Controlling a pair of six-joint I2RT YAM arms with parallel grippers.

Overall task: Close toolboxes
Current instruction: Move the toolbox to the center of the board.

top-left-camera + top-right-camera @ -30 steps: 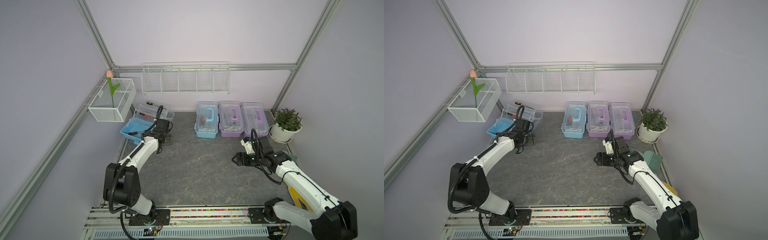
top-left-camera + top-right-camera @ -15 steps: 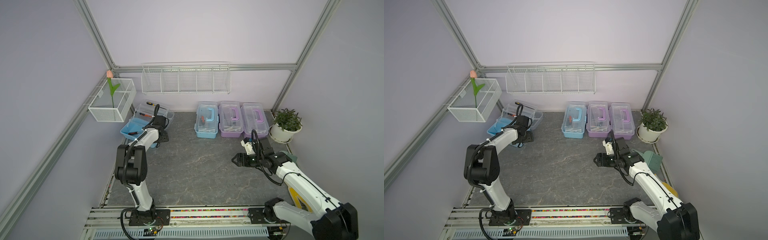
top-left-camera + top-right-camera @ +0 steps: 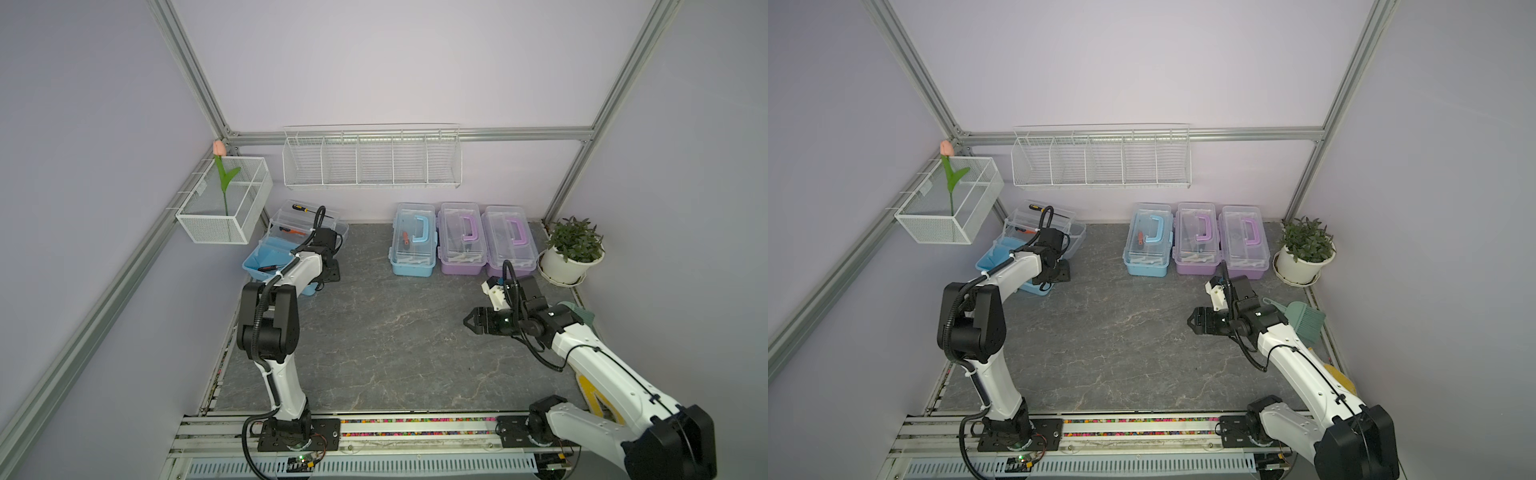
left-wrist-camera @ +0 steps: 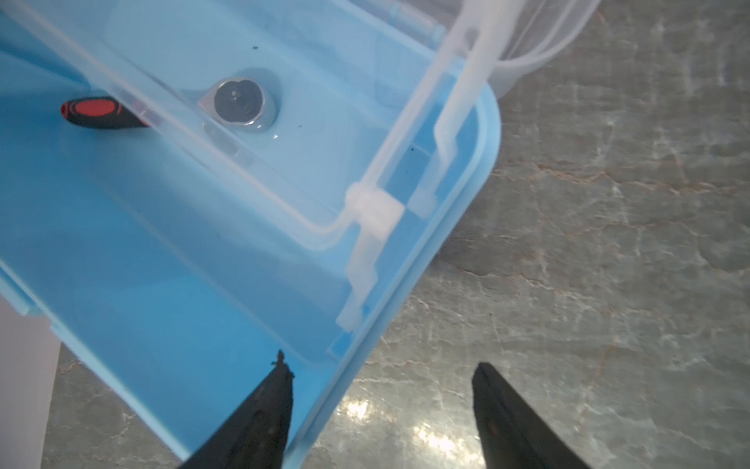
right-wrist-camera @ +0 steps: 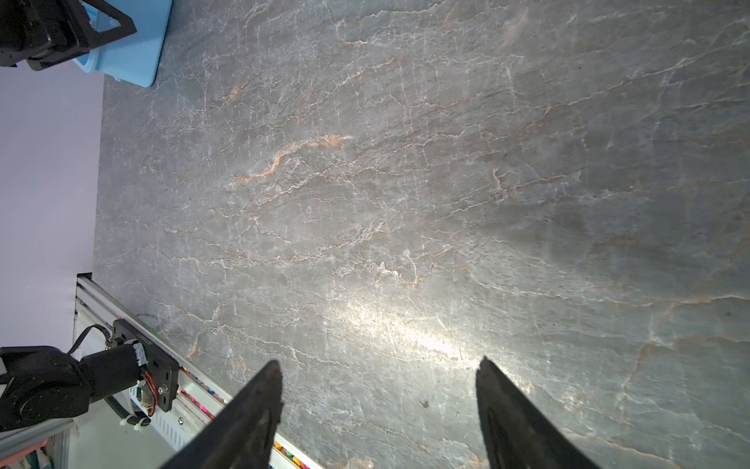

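1. The long wire rack (image 3: 372, 166) hangs on the back wall, and every place below is given from it.
2. Three toolboxes stand side by side on the grey table (image 3: 395, 345) from under the rack's right half to beyond its right end, all with clear lids down: a closed light blue toolbox (image 3: 413, 241), a middle purple toolbox (image 3: 463, 239) and an end purple toolbox (image 3: 509, 239).
3. The open light blue toolbox (image 3: 274, 259) sits under the rack's left end, its clear trays fanned back toward the wall; a screwdriver (image 3: 305, 209) lies in the upper tray.
4. In the left wrist view, a red-and-black handle (image 4: 97, 115) and a round metal part (image 4: 239, 101) lie in that box's base.
5. The left gripper (image 4: 381, 365) is at the open box, below the rack's left end. Its jaws are spread wide and straddle the blue rim, one finger over the base and one over the table, gripping nothing.
6. The right gripper (image 5: 379, 363) hovers over bare table well out from the rack's right end, jaws wide apart and empty.
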